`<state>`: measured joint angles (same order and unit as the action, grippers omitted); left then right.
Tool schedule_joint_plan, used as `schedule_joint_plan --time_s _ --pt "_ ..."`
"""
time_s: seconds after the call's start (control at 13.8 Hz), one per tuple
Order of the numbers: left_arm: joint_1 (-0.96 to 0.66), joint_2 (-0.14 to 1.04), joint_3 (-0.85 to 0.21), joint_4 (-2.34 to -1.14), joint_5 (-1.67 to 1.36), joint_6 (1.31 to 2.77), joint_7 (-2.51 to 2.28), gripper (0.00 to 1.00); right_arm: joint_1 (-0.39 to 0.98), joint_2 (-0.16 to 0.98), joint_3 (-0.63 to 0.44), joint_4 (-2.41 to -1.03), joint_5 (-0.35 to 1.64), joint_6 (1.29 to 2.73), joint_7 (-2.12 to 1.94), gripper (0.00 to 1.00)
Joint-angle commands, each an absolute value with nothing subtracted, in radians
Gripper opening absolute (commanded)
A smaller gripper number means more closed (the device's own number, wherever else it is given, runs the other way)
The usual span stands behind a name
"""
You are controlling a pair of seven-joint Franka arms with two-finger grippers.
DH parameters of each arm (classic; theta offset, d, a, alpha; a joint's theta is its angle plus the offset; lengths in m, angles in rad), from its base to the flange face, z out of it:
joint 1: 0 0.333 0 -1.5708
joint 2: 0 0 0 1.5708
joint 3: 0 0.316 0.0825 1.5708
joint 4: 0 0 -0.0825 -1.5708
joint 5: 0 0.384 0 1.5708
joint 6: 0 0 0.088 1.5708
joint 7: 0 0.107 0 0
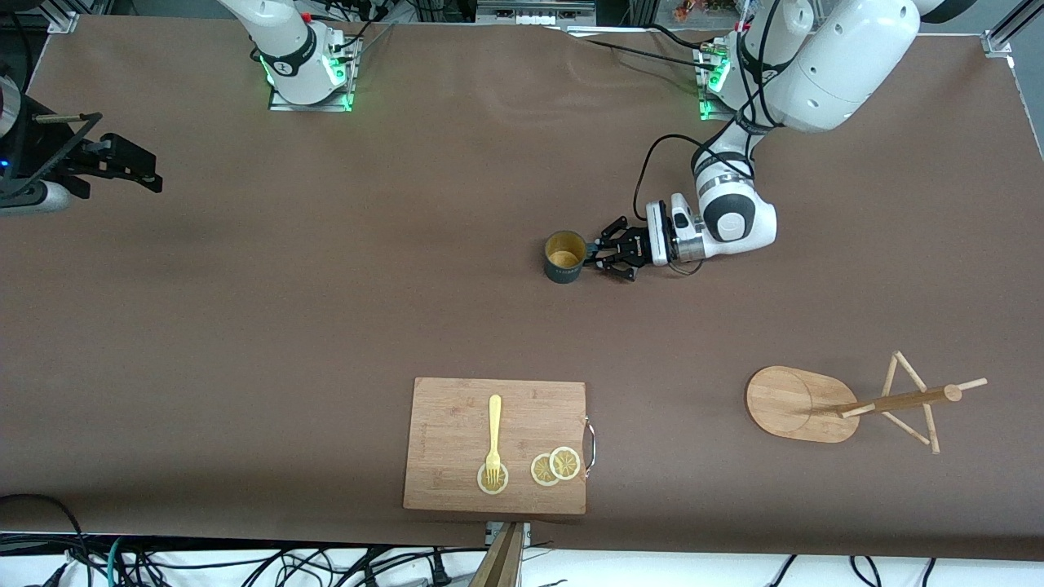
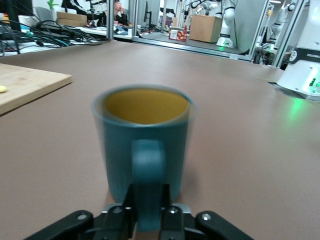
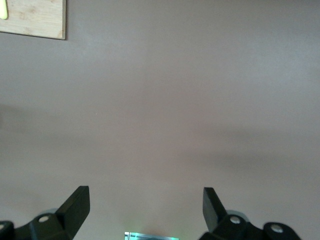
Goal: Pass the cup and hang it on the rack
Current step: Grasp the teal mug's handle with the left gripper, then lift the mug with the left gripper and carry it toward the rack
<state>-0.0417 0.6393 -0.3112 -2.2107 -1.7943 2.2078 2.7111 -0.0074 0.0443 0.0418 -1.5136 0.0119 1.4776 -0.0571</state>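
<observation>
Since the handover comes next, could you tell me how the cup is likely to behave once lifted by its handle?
The cup looks rigid, so it should not flex. The left gripper is shut on the handle alone, off-centre, so the cup may swing or tilt. It appears empty, so probably light.

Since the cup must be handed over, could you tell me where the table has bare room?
Bare cloth runs between the cup, held in the left gripper, and the open right gripper. More lies between cutting board and rack. The board's fork and lemon slices crowd it.
</observation>
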Motion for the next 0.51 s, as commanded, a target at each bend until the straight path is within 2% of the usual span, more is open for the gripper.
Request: schedule_joint_plan --time_s 0.0,0.15,0.44 --pt "0.023 0.579 -0.310 -2.235 -1.821 2.163 2.607 0.00 -0.015 0.048 0.034 -1.491 0.005 1.456 -0.057 1.00" --pt "0.072 0.554 -0.307 -2.237 -1.807 2.024 2.336 0.00 -0.018 0.048 0.032 -1.493 0.005 1.454 -0.017 1.00" --pt "0.199 0.457 -0.235 -2.229 -1.643 1.779 1.793 0.00 -0.017 0.048 0.032 -1.493 0.002 1.456 0.041 1.00"
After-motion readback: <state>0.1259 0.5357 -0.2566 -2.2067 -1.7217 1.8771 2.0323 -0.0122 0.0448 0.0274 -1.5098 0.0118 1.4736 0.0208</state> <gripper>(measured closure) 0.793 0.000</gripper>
